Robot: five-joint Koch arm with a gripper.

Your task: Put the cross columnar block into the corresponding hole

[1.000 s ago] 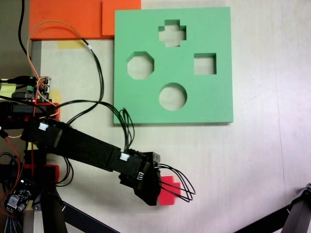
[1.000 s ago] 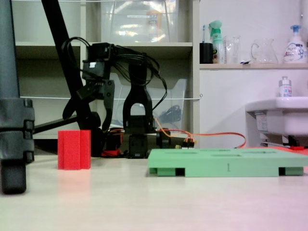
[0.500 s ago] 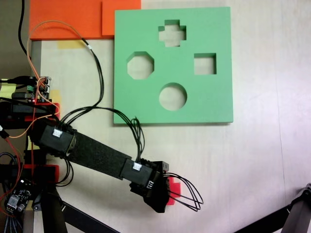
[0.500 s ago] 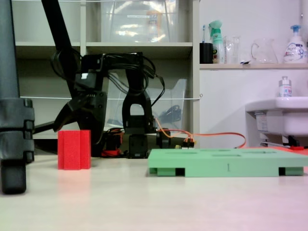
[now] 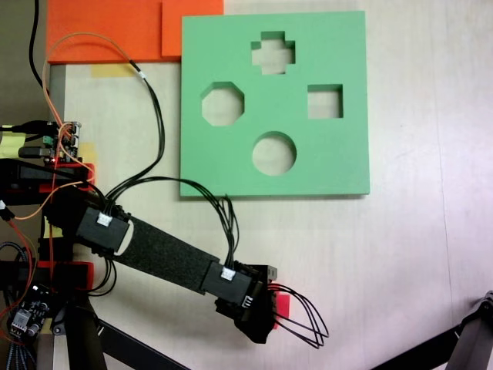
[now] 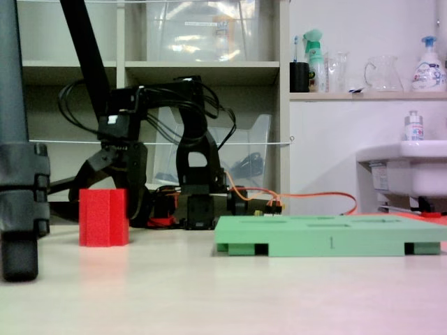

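Observation:
The cross columnar block (image 6: 103, 217), bright red, stands upright on the table at the left of a fixed view. From above, only a red sliver of the block (image 5: 283, 302) shows under the black gripper head. My gripper (image 5: 262, 314) hangs right over it. From the side, the gripper (image 6: 120, 183) reaches down to the block's top with its dark jaws partly closed. The green foam board (image 5: 231, 166) lies flat further up the table. The corresponding hole (image 5: 273, 52), plus-shaped, sits near the board's far edge, well away from the block.
The board also has octagonal (image 5: 223, 105), square (image 5: 325, 101) and round (image 5: 274, 153) cutouts. Orange foam sheets (image 5: 115, 27) lie at the top left. A black stand leg (image 5: 470, 339) crosses the bottom right corner, and a thick dark post (image 6: 17, 174) stands at the left.
The arm has stretched further out and the gripper has dropped over the red block, now covering most of it from above. The block has shifted slightly left in the side view.

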